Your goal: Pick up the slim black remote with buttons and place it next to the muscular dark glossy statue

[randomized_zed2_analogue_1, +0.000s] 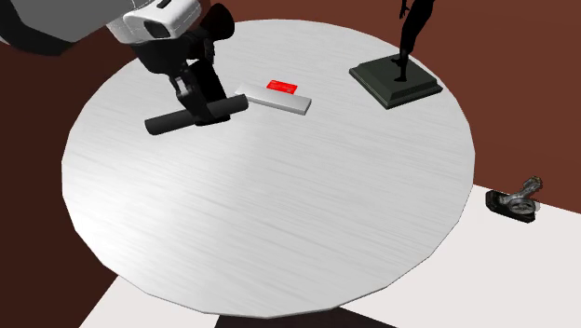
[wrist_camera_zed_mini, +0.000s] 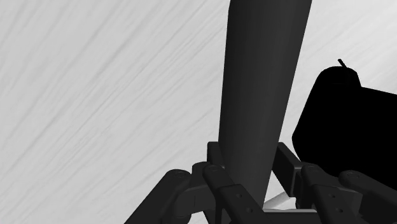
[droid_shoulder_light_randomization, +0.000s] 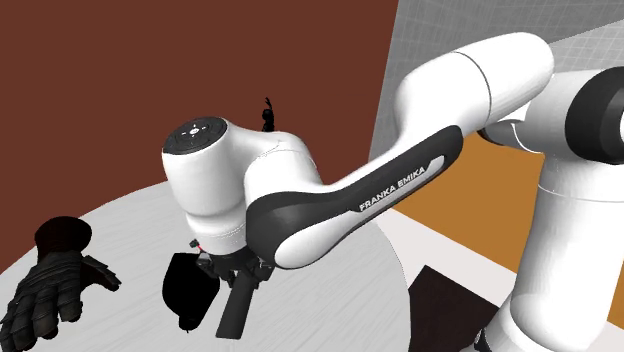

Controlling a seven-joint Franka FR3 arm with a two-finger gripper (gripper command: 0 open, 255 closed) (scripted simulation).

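My gripper is shut on the slim black remote, clasping it near one end. The remote hangs roughly level just above the round grey table, towards the second exterior view's left. In the wrist view the remote runs straight out between the fingers. In the shoulder view the gripper holds the remote pointing down the picture. The dark glossy statue stands on its square base at the table's far right edge. It is small in the shoulder view, the statue showing behind the arm.
A flat grey slab with a red patch lies just beyond the remote. A black shape sits close beside the gripper, also the black shape. A dark glove rests on the table's edge. A small dark object lies on the floor.
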